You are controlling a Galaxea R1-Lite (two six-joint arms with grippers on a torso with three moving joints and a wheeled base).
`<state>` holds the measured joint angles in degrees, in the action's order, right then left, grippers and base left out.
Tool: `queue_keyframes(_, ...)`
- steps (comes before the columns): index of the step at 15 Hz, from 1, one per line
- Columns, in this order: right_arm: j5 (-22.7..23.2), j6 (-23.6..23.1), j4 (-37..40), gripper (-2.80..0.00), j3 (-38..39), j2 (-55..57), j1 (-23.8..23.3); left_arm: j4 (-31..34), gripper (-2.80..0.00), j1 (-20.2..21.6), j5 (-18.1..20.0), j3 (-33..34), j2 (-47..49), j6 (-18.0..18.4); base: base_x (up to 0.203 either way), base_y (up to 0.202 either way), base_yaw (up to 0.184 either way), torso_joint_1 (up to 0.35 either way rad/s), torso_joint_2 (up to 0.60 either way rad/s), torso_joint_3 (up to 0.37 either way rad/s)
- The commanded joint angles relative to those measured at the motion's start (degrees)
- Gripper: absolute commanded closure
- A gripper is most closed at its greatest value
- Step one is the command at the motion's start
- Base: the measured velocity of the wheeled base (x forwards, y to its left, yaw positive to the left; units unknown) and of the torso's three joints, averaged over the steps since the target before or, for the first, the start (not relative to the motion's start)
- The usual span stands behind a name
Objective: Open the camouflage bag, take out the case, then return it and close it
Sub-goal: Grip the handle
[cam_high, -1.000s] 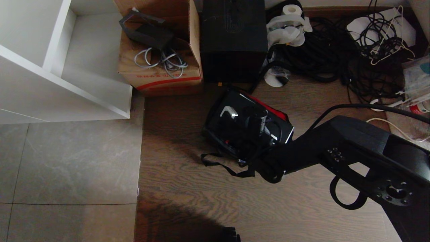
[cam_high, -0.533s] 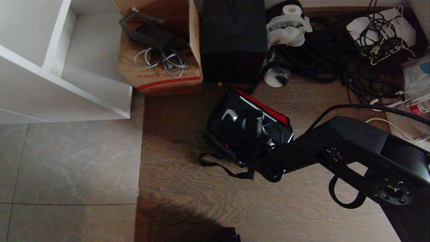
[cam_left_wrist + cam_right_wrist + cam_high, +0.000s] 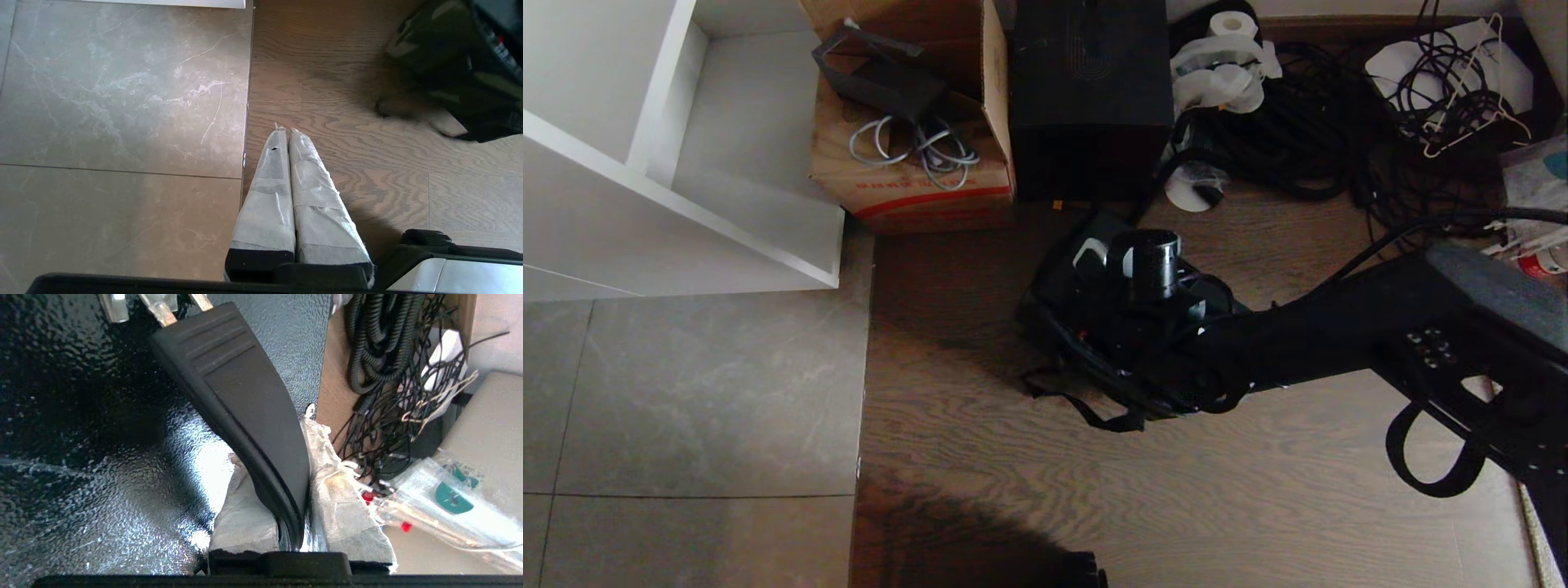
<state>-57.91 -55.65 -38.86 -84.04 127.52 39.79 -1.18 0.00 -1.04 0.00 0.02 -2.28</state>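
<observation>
just changed: red lining that showed along the camouflage bag (image 3: 1086,359) a second ago is gone; case (image 3: 1094,269) has tipped up, so it looks like it's coming out
right gripper (image 3: 286,506): clamped on the case's black handle (image 3: 241,400)
left gripper (image 3: 286,163): closed, parked over the floor
bag: on the floor at 6 o'clock of the black box (image 3: 1090,98), case partly inside
cardboard box (image 3: 915,122): holds cables
</observation>
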Motion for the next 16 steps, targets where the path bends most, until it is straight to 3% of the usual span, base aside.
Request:
queue_keyframes(1, -0.3, -0.3, 1.2, 0.0, 0.0, -3.1, 0.0, 0.0, 0.0, 0.0, 0.0, 0.5, 0.0, -0.1, 0.0, 0.0, 0.0, 0.0, 0.0, 0.0)
queue_keyframes(16, -0.1, -2.0, 0.6, 0.0, 0.8, -3.0, 1.5, 0.0, 0.0, 0.0, 0.0, 0.5, 0.0, -0.1, 0.0, 0.0, 0.0, 0.0, 0.0, 0.0)
